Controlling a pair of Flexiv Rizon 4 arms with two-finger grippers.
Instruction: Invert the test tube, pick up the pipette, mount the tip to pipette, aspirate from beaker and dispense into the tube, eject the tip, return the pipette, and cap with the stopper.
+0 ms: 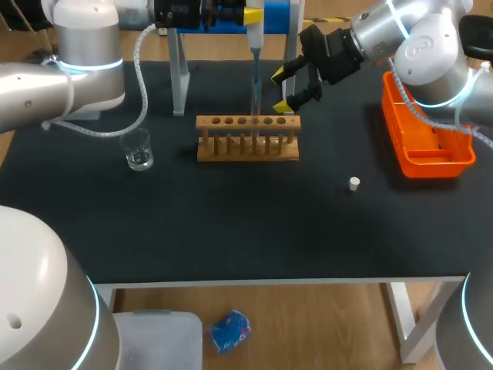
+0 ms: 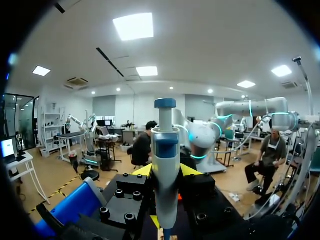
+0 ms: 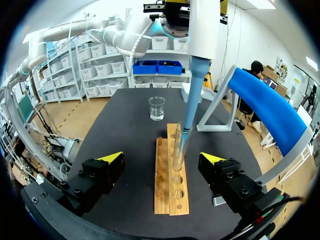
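Like your head view, the right wrist view shows one pipette [image 3: 202, 30] entering one test tube [image 3: 179, 150]. Your left jaws clamp it; right jaws stand apart.

Black table top [image 1: 231, 223]: spread across the middle of the frame.
Wooden rack [image 1: 247, 146]: set upright at upper centre, with a row of holes along its top.
Orange basket [image 1: 436, 165]: placed at the right edge.
Grey stand [image 1: 179, 77], blue-topped: stood behind the rack, left of centre.

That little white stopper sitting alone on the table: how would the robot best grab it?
Probably by its round sides, coming straight down from above: the stopper is small and low on the table, with free space all around for the open right gripper.
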